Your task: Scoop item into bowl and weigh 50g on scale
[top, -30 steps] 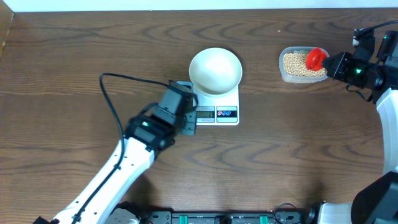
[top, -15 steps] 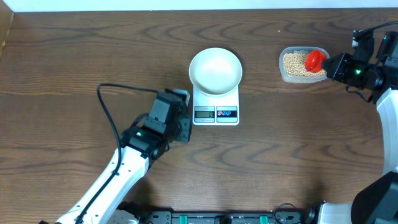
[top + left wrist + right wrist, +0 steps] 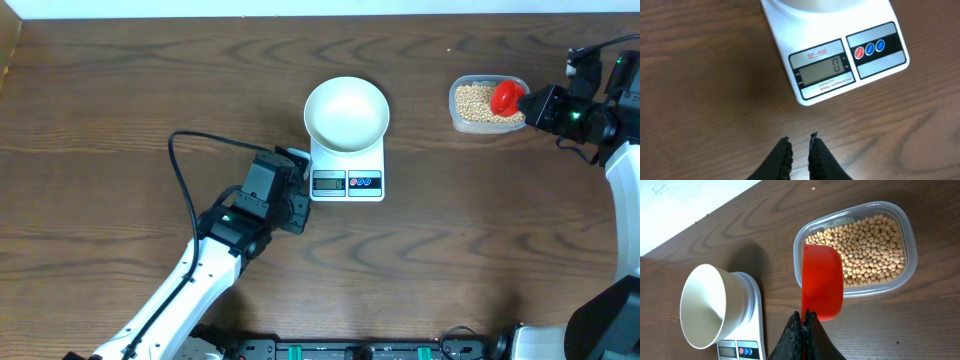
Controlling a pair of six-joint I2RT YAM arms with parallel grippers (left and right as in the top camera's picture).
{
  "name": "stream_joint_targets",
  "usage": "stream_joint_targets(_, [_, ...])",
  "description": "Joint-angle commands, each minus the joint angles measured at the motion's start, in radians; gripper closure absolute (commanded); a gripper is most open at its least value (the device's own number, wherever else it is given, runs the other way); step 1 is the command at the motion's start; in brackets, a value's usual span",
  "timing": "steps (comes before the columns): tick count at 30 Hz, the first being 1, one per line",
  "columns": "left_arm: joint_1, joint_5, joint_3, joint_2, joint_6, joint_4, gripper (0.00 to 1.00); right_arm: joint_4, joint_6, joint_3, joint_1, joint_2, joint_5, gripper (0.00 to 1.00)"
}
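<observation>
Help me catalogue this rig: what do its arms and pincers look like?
The left arm and right arm have white links, black wrists, green lights. A black cable loops off the left. The left pincer and right pincer have slim black fingers.

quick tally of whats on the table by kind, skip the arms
white bowl: 1
scale: 1
clear tub of beans: 1
red scoop: 1
total: 4
</observation>
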Motion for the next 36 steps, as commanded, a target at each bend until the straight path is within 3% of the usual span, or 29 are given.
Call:
stream_joint_targets(1, [-0.002,0.012,0.006,-0.001,0.037,0.008,0.69,0.001,-0.015,0.018,-0.003,-0.006,-0.003,0.99])
stream_joint_targets(13, [-0.002,0.013,0.006,-0.001,0.033,-0.023,0.61,0.000,-0.015,0.018,-0.003,-0.005,-0.002,0.99])
stream_joint_targets(15, [-0.002,0.013,0.006,-0.001,0.034,-0.027,0.44,0.000,-0.016,0.018,-0.003,-0.006,-0.003,0.99])
stream_joint_targets(17, [-0.002,0.013,0.006,-0.001,0.034,-0.027,0.08,0.000,-0.016,0.018,-0.003,-0.006,-0.002,0.99])
stream_joint_targets(36, [-0.002,0.013,0.006,-0.001,0.034,-0.008,0.07,-0.008,-0.023,0.018,-0.003,-0.005,0.016,0.99])
